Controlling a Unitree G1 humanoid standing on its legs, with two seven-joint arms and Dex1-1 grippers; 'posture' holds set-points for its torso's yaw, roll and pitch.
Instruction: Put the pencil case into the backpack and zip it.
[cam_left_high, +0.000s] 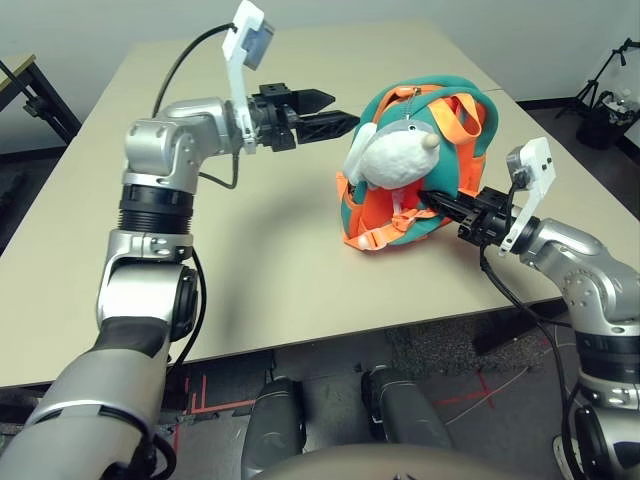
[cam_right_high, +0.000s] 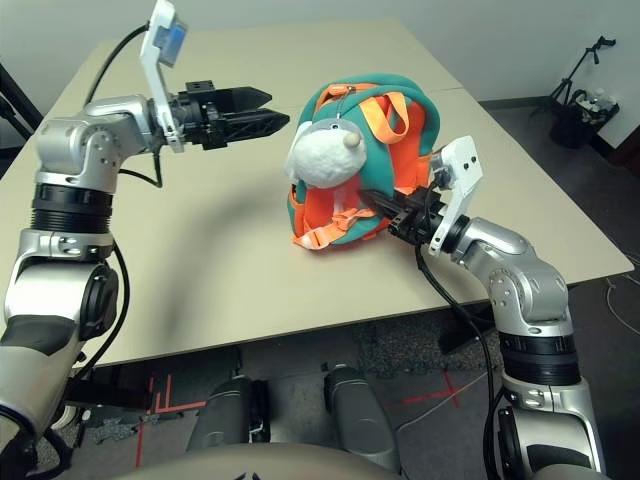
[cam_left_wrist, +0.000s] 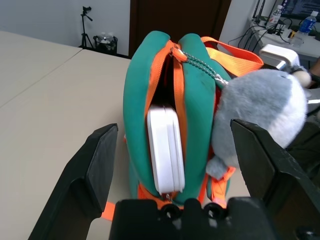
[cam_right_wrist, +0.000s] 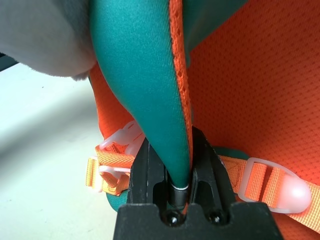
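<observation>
The backpack (cam_left_high: 425, 165) is standing upright on the table (cam_left_high: 120, 320), a little toward three o'clock from the middle. Its zip mouth is gaping, and the case (cam_left_wrist: 165, 147) is sitting on edge inside it, with its rounded side showing between the orange trims.

The left gripper (cam_left_high: 335, 112) is hanging at about nine o'clock of the bag, apart from it, fingers spread wide and holding nothing. The right gripper (cam_left_high: 450, 205) is at four o'clock of the bag, jaws pressed together on a teal edge of the fabric.

I am thinking the risk is this: the case is not fully sunk, so the slider could be catching on its edge when the zip is being pulled, or the case could be sliding out if the bag is tipping. The plush charm (cam_left_high: 400, 155) is hanging just beside the opening and could be getting into the teeth. If the right grip is slipping, the soft bag would be moving with the pull.

The case is looking white, smooth, flat and stiff.
</observation>
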